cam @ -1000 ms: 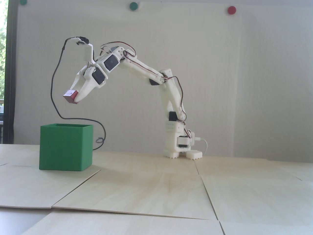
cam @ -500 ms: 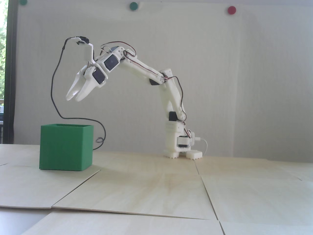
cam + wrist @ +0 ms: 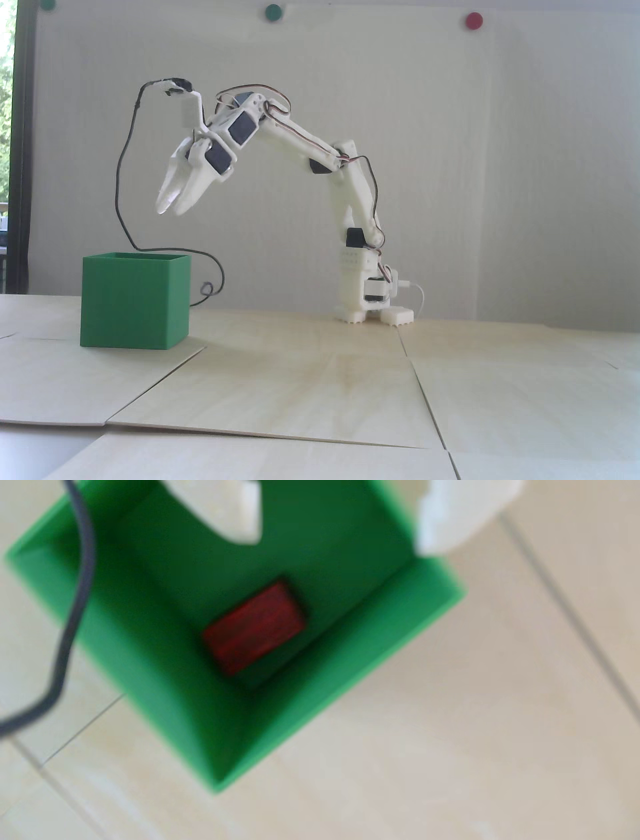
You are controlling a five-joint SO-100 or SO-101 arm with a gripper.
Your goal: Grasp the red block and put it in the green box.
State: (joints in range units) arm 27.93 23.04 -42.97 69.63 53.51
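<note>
The red block (image 3: 254, 629) was found lying flat on the floor of the green box (image 3: 349, 660), seen pretty clearly in the wrist view even though that shot was blurry. It was sat near a corner of the floor, roughly in line with the walls, nothing touching it from above.

The gripper (image 3: 170, 210) was caught hanging in the air above the box in the fixed view, well clear of the rim and a bit over toward the box's right side. Nothing was held in it. In the wrist view the two white fingers (image 3: 228, 511) were seen spread apart at the top edge, with a wide gap between them and the box interior visible through that gap, so the jaws were parted and empty.

The box (image 3: 135, 300) was stood upright on the pale wooden table (image 3: 320, 390), off to the left in the fixed view, with the arm's base (image 3: 360, 295) planted well apart from it toward the middle. A dark cable (image 3: 122, 165) was draped from the wrist camera mount down behind the box's top edge.
</note>
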